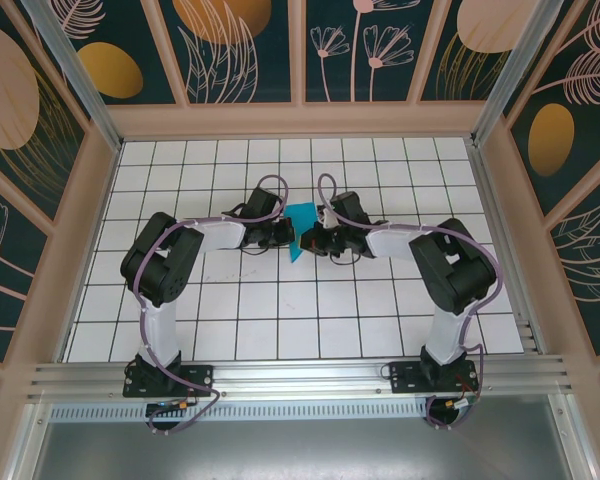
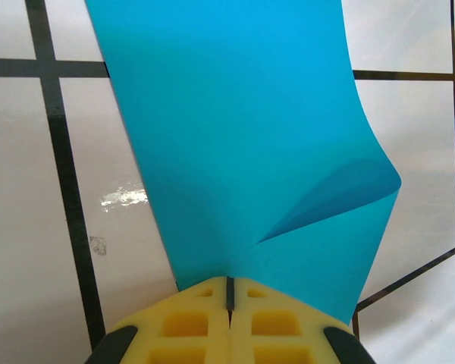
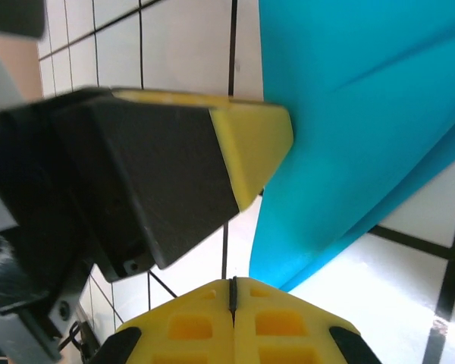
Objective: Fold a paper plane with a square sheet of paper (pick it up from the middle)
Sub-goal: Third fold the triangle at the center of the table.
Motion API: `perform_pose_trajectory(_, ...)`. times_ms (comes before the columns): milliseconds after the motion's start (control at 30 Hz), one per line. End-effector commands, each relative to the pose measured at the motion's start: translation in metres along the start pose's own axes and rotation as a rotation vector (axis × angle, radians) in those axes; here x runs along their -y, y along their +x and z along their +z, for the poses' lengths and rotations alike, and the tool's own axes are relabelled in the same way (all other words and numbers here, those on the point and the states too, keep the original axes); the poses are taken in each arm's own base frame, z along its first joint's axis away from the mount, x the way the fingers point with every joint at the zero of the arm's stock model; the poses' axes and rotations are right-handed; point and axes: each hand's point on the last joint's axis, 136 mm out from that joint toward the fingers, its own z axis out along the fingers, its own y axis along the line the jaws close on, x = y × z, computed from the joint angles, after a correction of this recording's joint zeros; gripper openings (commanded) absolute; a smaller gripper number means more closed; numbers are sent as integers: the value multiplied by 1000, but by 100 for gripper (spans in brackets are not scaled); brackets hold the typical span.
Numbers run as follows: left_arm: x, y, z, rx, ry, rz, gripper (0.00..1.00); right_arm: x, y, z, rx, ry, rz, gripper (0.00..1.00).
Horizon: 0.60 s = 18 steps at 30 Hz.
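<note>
1 curled paper (image 2: 235,136) corner: left wrist

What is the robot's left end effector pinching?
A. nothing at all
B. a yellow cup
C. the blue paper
C: in the left wrist view, the left end effector is shut, and the blue sheet of paper comes straight out from between its yellow tips.
</note>
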Motion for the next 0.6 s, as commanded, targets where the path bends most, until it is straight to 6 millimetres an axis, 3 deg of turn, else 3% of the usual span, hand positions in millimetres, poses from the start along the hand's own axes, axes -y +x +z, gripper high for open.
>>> perform_pose_trajectory(0, -19, 16, 9, -56, -55, -13, 7, -7, 10, 10, -31, -57, -4, 4)
perform_pose_trajectory(567, -19, 18, 9, -59, -50, -17, 7, 22, 20, 31, -72, 32, 50, 3)
